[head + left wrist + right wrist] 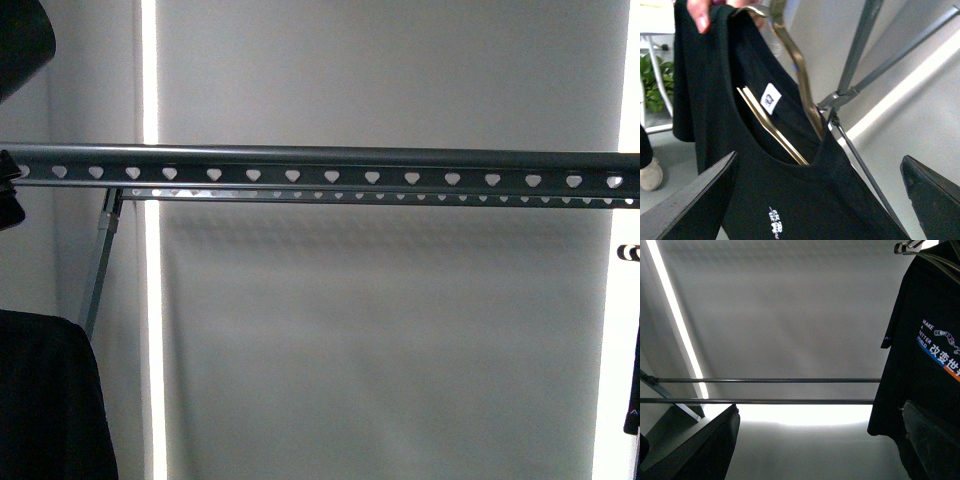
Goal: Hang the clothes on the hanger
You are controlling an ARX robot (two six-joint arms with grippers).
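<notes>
Your left gripper (819, 157), jaws spread and empty, faces a black crew-neck T-shirt (790, 205) on a gold coat hanger (795, 60) that a person's hand (700, 12) holds up. Pinch the hanger's neck, then lift toward the grey heart-punched metal rail (320, 160).

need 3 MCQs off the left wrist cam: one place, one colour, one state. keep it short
1. Where is the white label on the T-shirt? A: on a sleeve; B: inside the neckline; C: on the hem.
2. What colour is the coat hanger in the neck? A: red; B: blue; C: gold-toned.
3. How does the left end effector stand? A: open; B: shut on the collar; C: shut on a rack leg.
Answers:
1 B: the label sits inside the back of the collar.
2 C: its arms look brassy.
3 A: its fingers are wide apart, gripping nothing.
</notes>
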